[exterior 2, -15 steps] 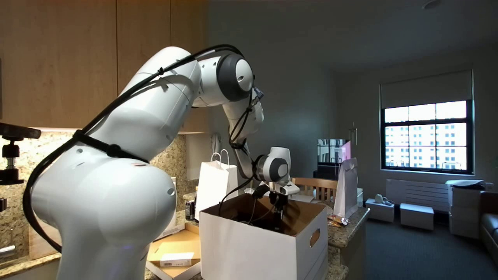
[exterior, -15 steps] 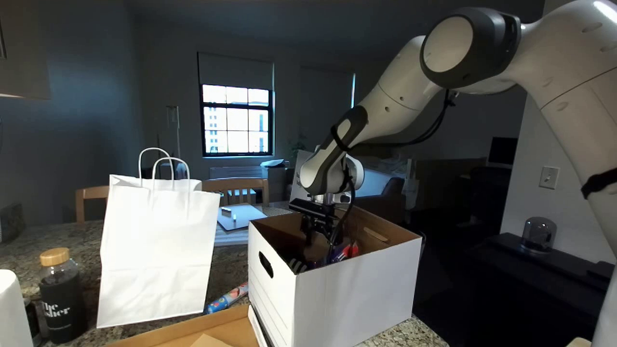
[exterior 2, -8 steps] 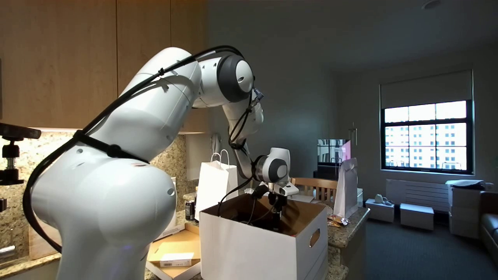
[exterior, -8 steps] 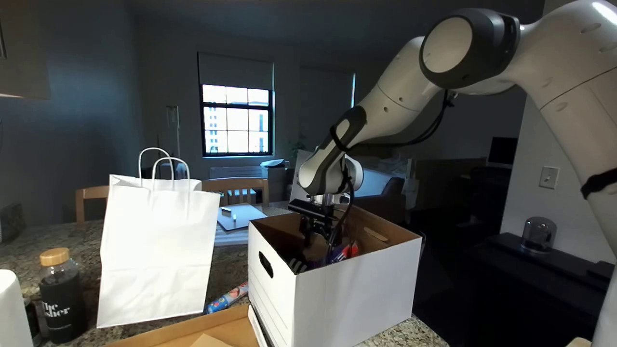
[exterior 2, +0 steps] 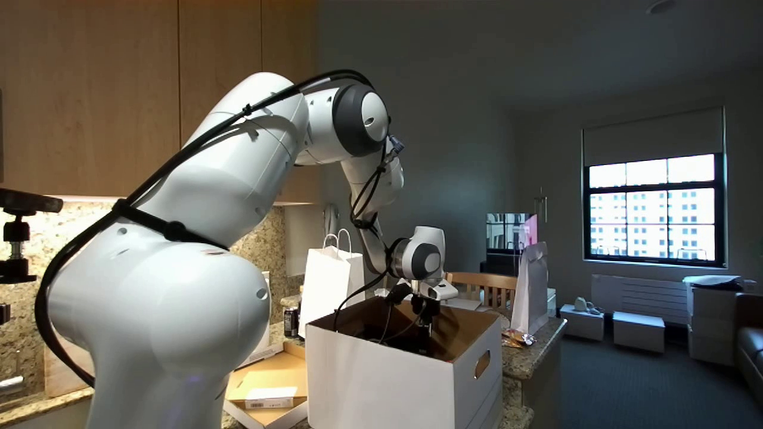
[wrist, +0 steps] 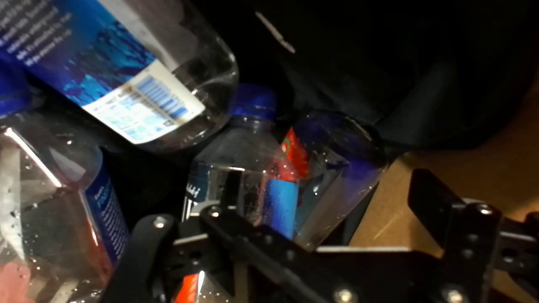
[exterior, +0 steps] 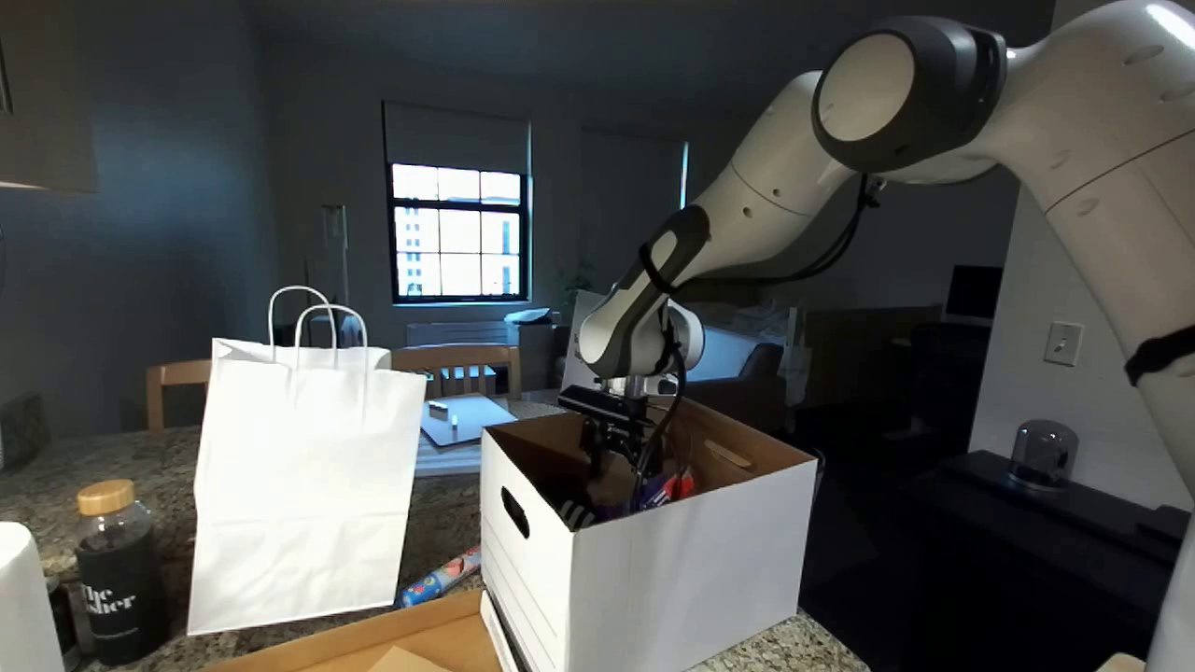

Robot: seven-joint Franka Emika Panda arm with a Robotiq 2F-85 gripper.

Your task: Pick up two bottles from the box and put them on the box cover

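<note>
The white box [exterior: 691,588] with brown inner walls [exterior 2: 471,336] stands on the counter in both exterior views. Inside, the wrist view shows several transparent bottles: one with a blue label [wrist: 122,80] lies slanted at upper left, a wet one [wrist: 54,176] is at left, a blue-capped one [wrist: 248,147] is in the middle and another [wrist: 337,168] leans behind it. Down in the box, my gripper [wrist: 328,198] is open, its right finger [wrist: 433,206] near the cardboard. Its left finger overlaps the blue-capped bottle; contact cannot be told. The box cover [exterior 2: 292,354], a shallow tray, lies beside the box.
Dark cloth [wrist: 421,84] fills one corner of the box. On the counter are a white paper bag [exterior: 308,485], a glass bottle with a wooden cap [exterior: 117,569] and a patterned tube [exterior: 443,574]. A cardboard piece [exterior 2: 268,381] lies in the cover.
The wrist shifted by a very small amount in the earlier half second and is still since then. The gripper stays down in the box, and the box and cover have not moved.
</note>
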